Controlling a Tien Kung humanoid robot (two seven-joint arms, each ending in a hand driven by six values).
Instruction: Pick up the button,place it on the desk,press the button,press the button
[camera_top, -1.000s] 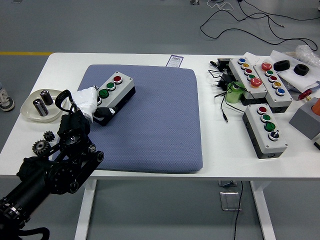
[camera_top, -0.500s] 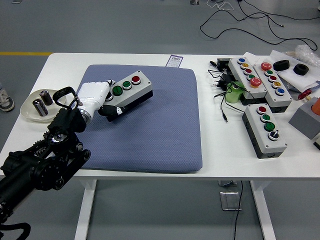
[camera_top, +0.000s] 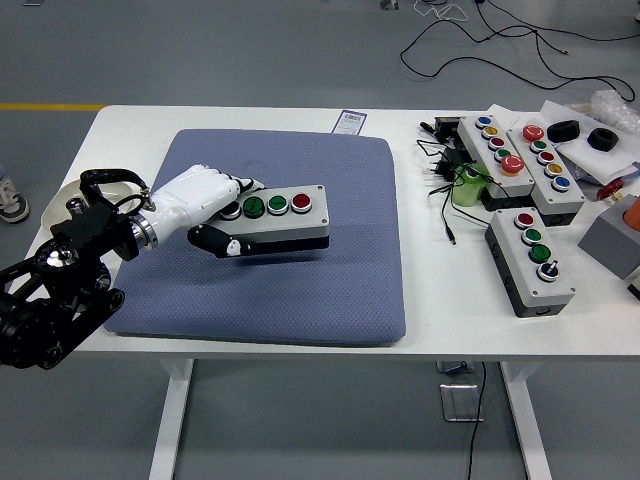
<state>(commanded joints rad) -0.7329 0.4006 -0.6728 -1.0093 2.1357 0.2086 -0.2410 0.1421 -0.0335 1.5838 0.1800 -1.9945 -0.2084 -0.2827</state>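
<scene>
The left hand (camera_top: 215, 210), white with black finger joints, is closed around the left end of the button box (camera_top: 280, 216), fingers laid over the top and the thumb (camera_top: 218, 241) tucked under the near side. The box is held above the blue mat (camera_top: 340, 270), roughly level, its long side running left to right, over the mat's left-centre part. It is judged to be a stiff, smooth plastic case, moderately light, likely to tilt when gripped at one end, so a hold nearer the middle is advised. No writing on it can be read. A small printed card (camera_top: 350, 121) lies on the worktop (camera_top: 260, 120) at the mat's far edge, but its print is too small to make out.
</scene>
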